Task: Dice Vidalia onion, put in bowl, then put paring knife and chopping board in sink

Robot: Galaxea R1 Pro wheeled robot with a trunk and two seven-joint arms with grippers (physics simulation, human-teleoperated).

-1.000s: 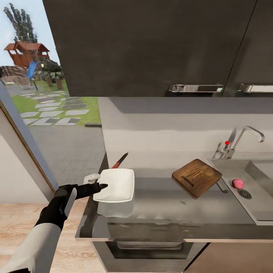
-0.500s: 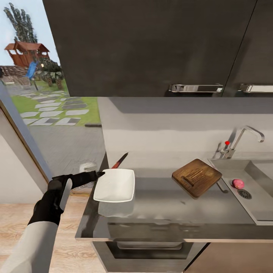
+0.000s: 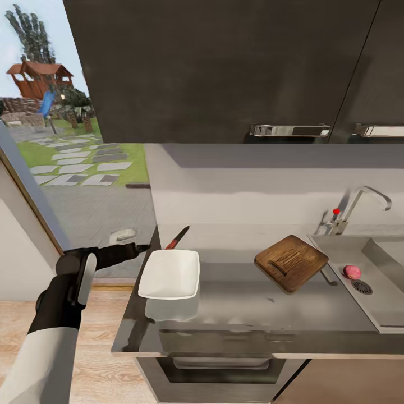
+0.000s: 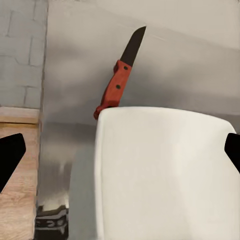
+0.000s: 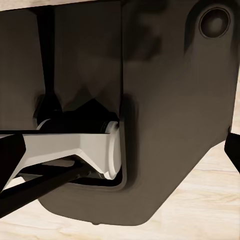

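1. Just off the counter's (image 3: 241, 314) left end, the left gripper (image 3: 134, 240) hangs beside the bowl (image 3: 170, 274), its fingers pointing toward the bowl and knife (image 3: 178, 237).
2. Its jaws are spread wide with nothing between them: in the left wrist view the two dark fingertips (image 4: 11, 157) sit at opposite edges, with the bowl (image 4: 165, 175) and knife (image 4: 119, 82) ahead of them.
3. The bowl sits upright at the left part of the counter, close to its left edge, white and with nothing in it.
4. The knife lies on the counter just behind the bowl, red handle toward the bowl's back rim and dark blade pointing away toward the wall; whether handle and rim touch is not clear.
5. The board (image 3: 291, 262) lies flat, turned at an angle, well to the right of the bowl and just beside the sink (image 3: 376, 306), one corner at the sink's edge.
6. The onion (image 3: 352, 271), a small pinkish ball, rests in the sink basin next to the round drain (image 3: 362, 287).
7. The tap (image 3: 359, 205) with its red knob stands behind the sink.
8. The right gripper's (image 5: 120, 150) dark fingertips sit far apart at the edges of the right wrist view, holding nothing, facing the robot's own dark base (image 5: 165, 90) above a wooden floor (image 5: 200, 210).
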